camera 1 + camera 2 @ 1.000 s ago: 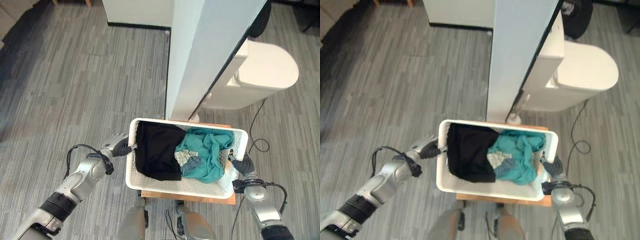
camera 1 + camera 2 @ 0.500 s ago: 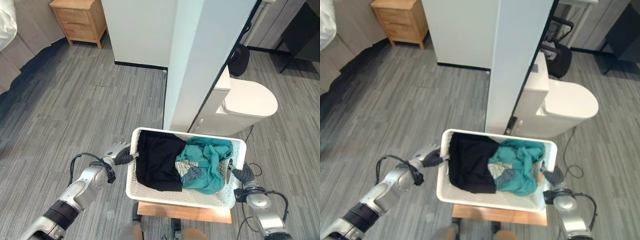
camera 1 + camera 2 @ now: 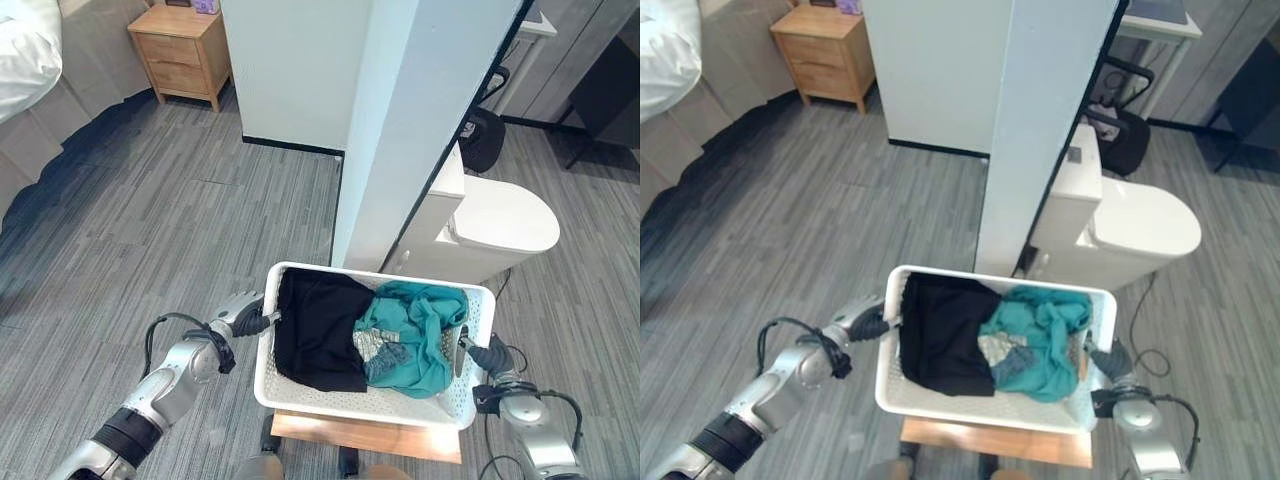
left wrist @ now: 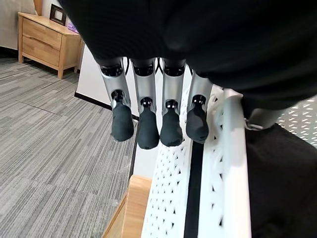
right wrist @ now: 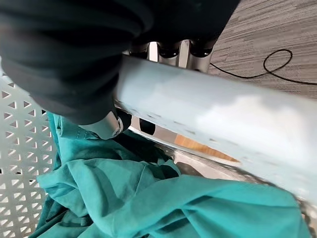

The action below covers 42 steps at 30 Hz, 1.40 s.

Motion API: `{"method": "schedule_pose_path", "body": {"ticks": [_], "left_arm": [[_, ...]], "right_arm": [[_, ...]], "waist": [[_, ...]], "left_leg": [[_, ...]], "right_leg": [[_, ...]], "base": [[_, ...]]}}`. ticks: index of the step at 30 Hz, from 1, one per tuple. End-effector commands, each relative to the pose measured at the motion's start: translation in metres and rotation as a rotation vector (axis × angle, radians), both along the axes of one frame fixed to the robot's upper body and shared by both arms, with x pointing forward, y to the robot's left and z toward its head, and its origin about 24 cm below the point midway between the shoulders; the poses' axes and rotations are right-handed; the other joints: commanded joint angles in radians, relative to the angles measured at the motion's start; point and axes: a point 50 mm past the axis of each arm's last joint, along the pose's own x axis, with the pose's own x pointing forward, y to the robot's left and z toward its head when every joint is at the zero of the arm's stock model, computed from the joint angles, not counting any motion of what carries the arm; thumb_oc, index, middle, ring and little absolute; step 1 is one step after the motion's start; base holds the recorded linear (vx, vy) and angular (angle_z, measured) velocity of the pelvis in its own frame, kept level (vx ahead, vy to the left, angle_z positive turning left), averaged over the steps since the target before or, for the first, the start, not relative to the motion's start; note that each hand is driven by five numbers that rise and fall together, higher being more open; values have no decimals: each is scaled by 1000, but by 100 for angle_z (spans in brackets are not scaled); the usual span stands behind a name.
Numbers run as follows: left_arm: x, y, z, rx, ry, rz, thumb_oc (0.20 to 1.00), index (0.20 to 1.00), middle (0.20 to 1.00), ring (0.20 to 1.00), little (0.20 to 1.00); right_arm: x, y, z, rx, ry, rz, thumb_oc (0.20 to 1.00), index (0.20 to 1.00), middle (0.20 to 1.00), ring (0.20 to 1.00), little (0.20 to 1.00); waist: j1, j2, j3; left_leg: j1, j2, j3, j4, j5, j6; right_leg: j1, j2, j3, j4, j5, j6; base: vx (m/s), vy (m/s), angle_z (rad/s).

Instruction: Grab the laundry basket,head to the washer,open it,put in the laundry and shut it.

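Gripping the basket (image 3: pixel 372 396) at both ends: left hand (image 3: pixel 243 311) hooked on the left rim, fingers (image 4: pixel 148 130) down the outer wall, thumb inside; right hand (image 3: pixel 487 354) clamped round the right rim, as seen close up in the right wrist view. Holding black cloth (image 3: pixel 315 330) and teal cloth (image 3: pixel 415 330) inside, just above a wooden stool (image 3: pixel 360 438). Judged as the grab step complete, carrying next: calls for keeping it level and turning toward the washer. No writing legible anywhere. Standing beyond: white pillar (image 3: pixel 420 120), toilet (image 3: pixel 505 215), nightstand (image 3: pixel 180 60) far left.
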Motion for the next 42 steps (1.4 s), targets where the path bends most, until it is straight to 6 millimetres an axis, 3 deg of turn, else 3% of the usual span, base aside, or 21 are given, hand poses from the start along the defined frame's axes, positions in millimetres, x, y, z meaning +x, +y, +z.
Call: {"method": "schedule_pose_path", "body": {"ticks": [1, 3, 5, 9, 12, 14, 16, 21, 23, 27, 32, 34, 35, 37, 39, 42], "left_arm": [[30, 11, 43, -56, -178, 70, 200, 200, 200, 200, 200], [35, 4, 51, -62, -204, 48, 200, 200, 200, 200, 200], [40, -2, 56, -74, -208, 27, 200, 200, 200, 200, 200], [38, 0, 57, -72, -188, 25, 200, 200, 200, 200, 200], [40, -2, 61, -49, -188, 2, 200, 200, 200, 200, 200], [42, -7, 66, -58, -186, -24, 200, 200, 200, 200, 200], [49, -18, 75, -56, -191, -66, 200, 200, 200, 200, 200], [64, -42, 96, -7, -183, -171, 200, 200, 200, 200, 200], [71, -54, 102, 20, -174, -208, 200, 200, 200, 200, 200], [80, -69, 107, 57, -165, -246, 200, 200, 200, 200, 200], [88, -82, 110, 89, -122, -264, 200, 200, 200, 200, 200], [88, -84, 111, 102, -114, -271, 200, 200, 200, 200, 200], [90, -84, 112, 146, -88, -281, 200, 200, 200, 200, 200], [91, -85, 112, 167, -77, -288, 200, 200, 200, 200, 200], [91, -83, 111, 187, -71, -289, 200, 200, 200, 200, 200], [91, -73, 113, 194, -74, -269, 200, 200, 200, 200, 200]], "right_arm": [[15, -22, 58, -11, -246, 14, 200, 200, 200, 200, 200], [15, -26, 63, -25, -255, 24, 200, 200, 200, 200, 200], [13, -29, 67, -34, -251, 39, 200, 200, 200, 200, 200], [13, -29, 66, -22, -214, 87, 200, 200, 200, 200, 200], [18, -31, 69, -27, -190, 123, 200, 200, 200, 200, 200], [20, -35, 68, -27, -158, 136, 200, 200, 200, 200, 200], [25, -37, 70, -25, -136, 160, 200, 200, 200, 200, 200], [33, -34, 69, -20, -60, 245, 200, 200, 200, 200, 200], [36, -32, 67, -28, -28, 276, 200, 200, 200, 200, 200], [41, -24, 65, -17, 3, 329, 200, 200, 200, 200, 200], [41, -23, 66, 18, 13, 357, 200, 200, 200, 200, 200], [38, -24, 64, 27, 22, 351, 200, 200, 200, 200, 200], [28, -24, 57, 47, 61, 367, 200, 200, 200, 200, 200], [21, -24, 53, 63, 86, 378, 200, 200, 200, 200, 200], [18, -22, 48, 70, 109, 393, 200, 200, 200, 200, 200], [18, -20, 44, 75, 133, 410, 200, 200, 200, 200, 200]], "waist": [[10, -48, -23], [-14, -59, -17], [-35, -59, -23], [-43, -36, -41], [-52, -20, -56], [-58, -12, -64], [-66, 1, -63], [-55, 1, -33], [-52, -4, -14], [-55, -8, 25], [-38, 0, 35], [-32, -4, 24], [-11, -14, -9], [9, -26, -29], [37, -45, -52], [73, -61, -77]], "left_leg": [[41, 22, -26, 12, -100, 13], [29, 10, 11, 65, -135, 20], [60, 9, 86, 245, -250, 29], [150, -13, 32, 386, -273, 26], [202, -5, -32, 346, -275, 27], [238, -8, -45, 297, -300, 28], [261, -11, -16, 259, -327, 35], [282, -93, -26, 176, -426, 94], [282, -126, -37, 138, -408, 115], [257, -147, 1, 124, -373, 135], [193, -139, 48, 116, -309, 141], [175, -136, 56, 110, -292, 140], [144, -120, 93, 99, -266, 124], [120, -113, 127, 99, -256, 110], [92, -117, 171, 102, -245, 105], [68, -121, 241, 102, -238, 117]], "right_leg": [[-44, 4, -94, 8, -17, -8], [-67, -21, -116, 10, -2, 0], [-101, -36, -131, 14, 18, 6], [-125, -23, -124, 12, 58, 13], [-150, -16, -98, 11, 91, 25], [-165, -23, -85, 11, 112, 35], [-182, -38, -84, 12, 133, 49], [-226, -103, -59, 23, 196, 102], [-254, -132, -44, 25, 219, 127], [-283, -174, -65, 58, 222, 146], [-223, -176, -113, 271, 93, 109], [-216, -174, -125, 315, 73, 104], [-157, -169, -203, 371, 28, 97], [-105, -178, -270, 373, 14, 102], [-45, -189, -341, 354, 28, 115], [4, -209, -397, 348, 68, 130]], "base": [[-196, 26, 30], [-196, 64, 36], [-170, 159, 45], [-70, 185, -10], [-77, 182, -26], [-122, 232, -35], [-207, 330, -29], [-235, 283, -30], [-272, 272, -31], [-249, 180, -41], [-181, 74, -26], [-123, -8, -33], [-77, -71, -49], [-73, -86, -41], [-67, -62, -22], [-85, -38, -53]]}}
